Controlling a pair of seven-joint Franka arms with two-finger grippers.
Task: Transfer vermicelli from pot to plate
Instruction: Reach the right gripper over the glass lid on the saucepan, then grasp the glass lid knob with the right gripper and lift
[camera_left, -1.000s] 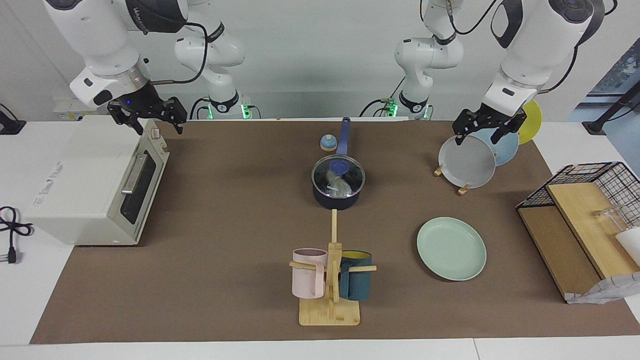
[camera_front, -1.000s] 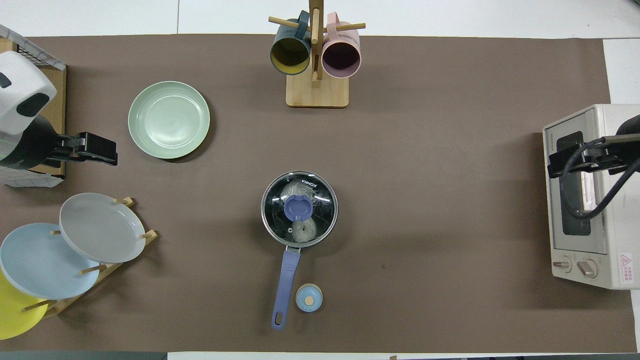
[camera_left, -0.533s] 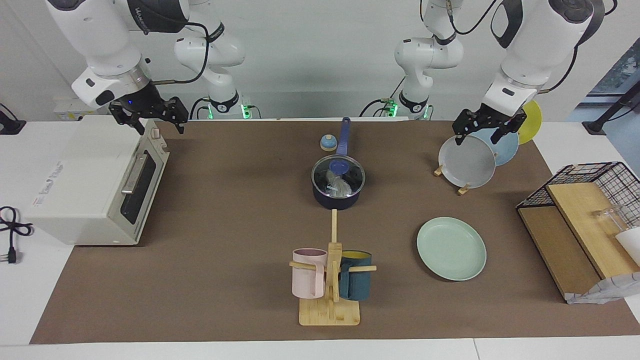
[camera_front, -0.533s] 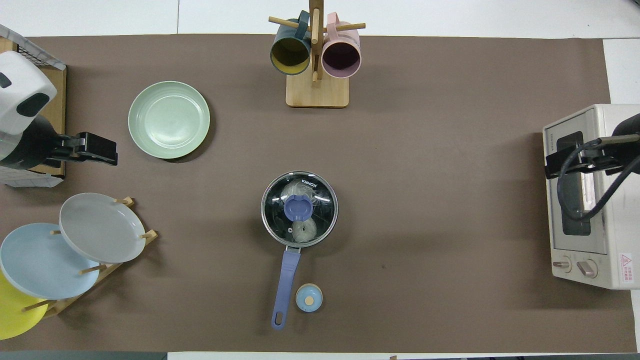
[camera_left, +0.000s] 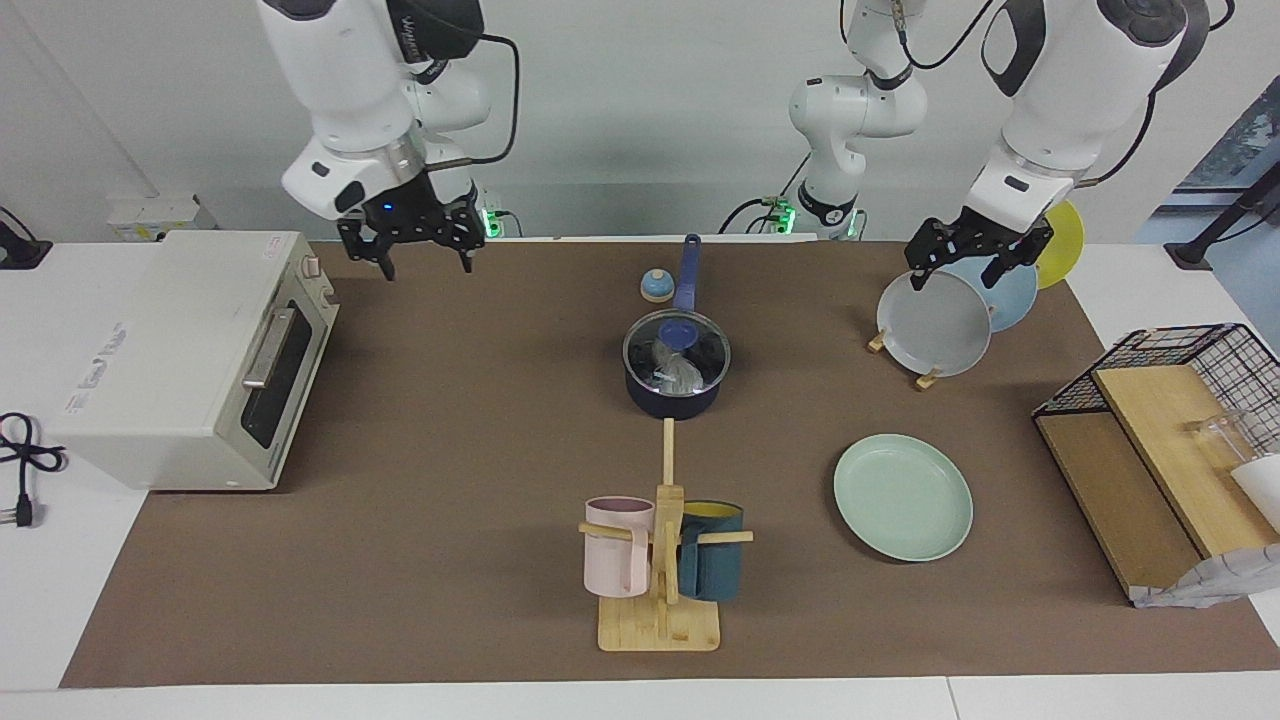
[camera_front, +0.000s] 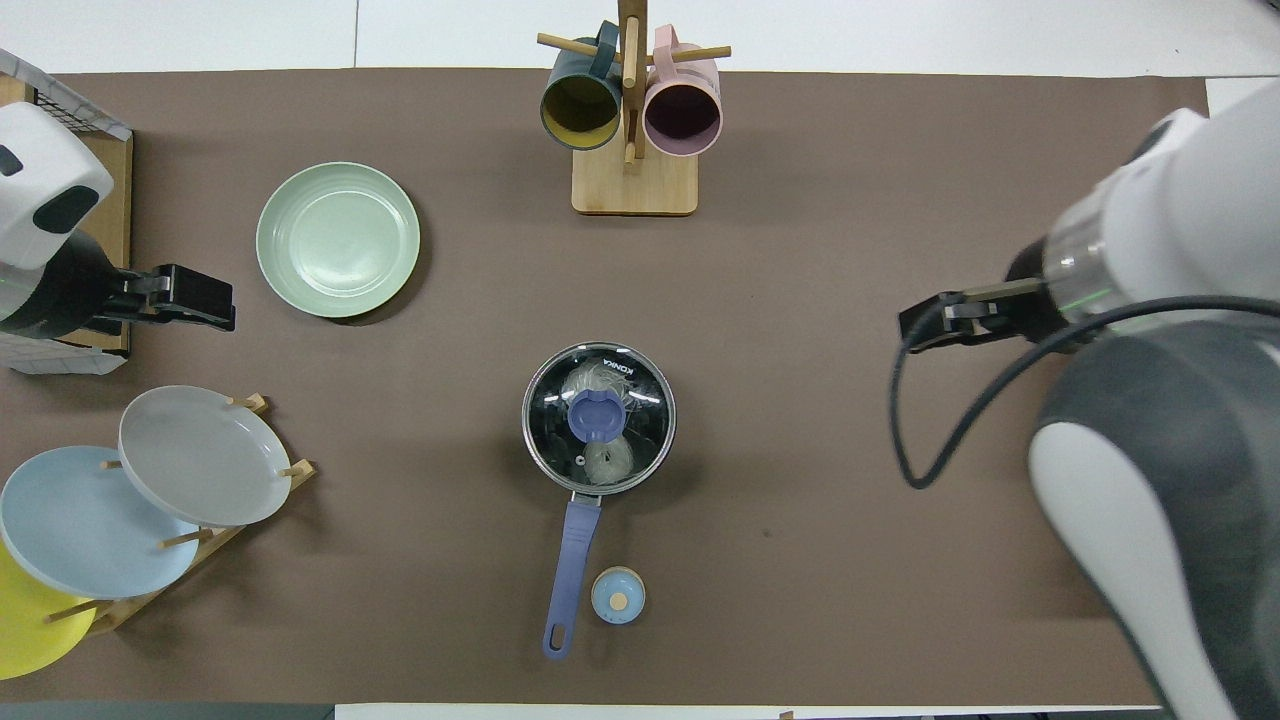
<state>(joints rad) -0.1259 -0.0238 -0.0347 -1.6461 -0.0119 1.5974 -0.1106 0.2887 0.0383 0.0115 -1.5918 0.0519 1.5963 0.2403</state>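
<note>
A round glass lid with a blue knob (camera_left: 677, 349) covers the dark navy saucepan (camera_front: 598, 420) at frame centre, the white vermicelli clump (camera_front: 606, 458) inside. The pale mint-green plate (camera_left: 903, 496) lies lower right in the facing view. Only there do both grippers show spread, empty fingers: the right gripper (camera_left: 421, 250) upper left, the left gripper (camera_left: 978, 266) over the racked grey plate (camera_left: 934, 324).

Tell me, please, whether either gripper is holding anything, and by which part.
Nothing is held: the right gripper and the left gripper are both open and empty.
</note>
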